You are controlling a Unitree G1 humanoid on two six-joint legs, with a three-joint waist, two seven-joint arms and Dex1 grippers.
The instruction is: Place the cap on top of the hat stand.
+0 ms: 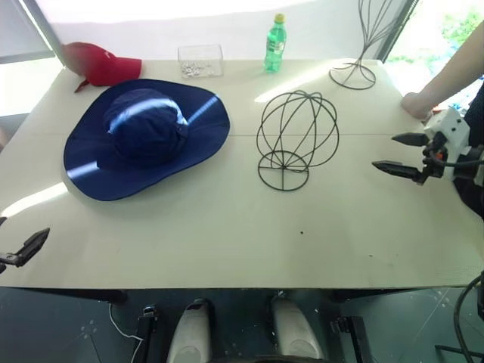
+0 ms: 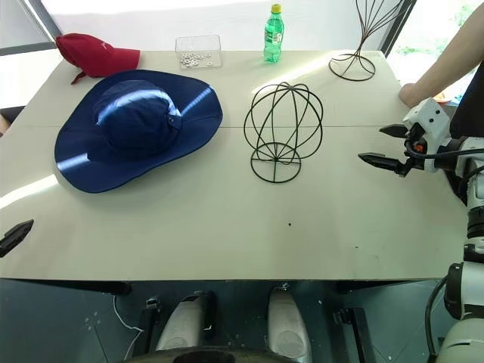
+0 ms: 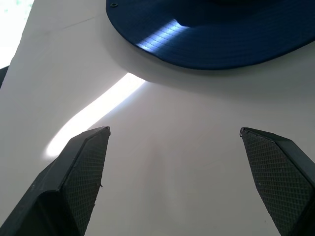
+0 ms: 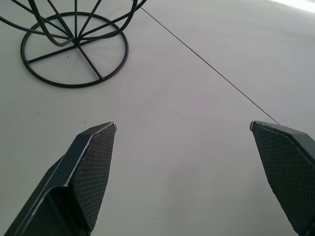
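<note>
The cap point(image 1: 146, 137) lies flat on the table point(image 1: 227, 234), crown up, on the left half, its wide brim spread all round. The stand point(image 1: 296, 138) sits upright on its ring base just right of the cap, near the table's middle, apart from the brim and with nothing on it.

The left gripper point(image 3: 174, 184) hangs at the near left edge of the table, its fingers point(image 3: 81, 172) spread wide and empty, pointing toward the cap's near brim but well short of it. The right gripper point(image 1: 401, 155) hovers over the right edge, to the right of the stand, fingers also wide apart and holding nothing; the stand's base lies ahead of it, not touched.

Along the far edge are a red cap point(image 1: 100, 63) at the left corner, a clear box point(image 1: 200, 60) with small pale bits inside, perhaps beads, a green bottle point(image 1: 275, 44), and a taller stand point(image 1: 363, 45). A person's hand point(image 1: 417, 103) rests on the far right edge of the table.
</note>
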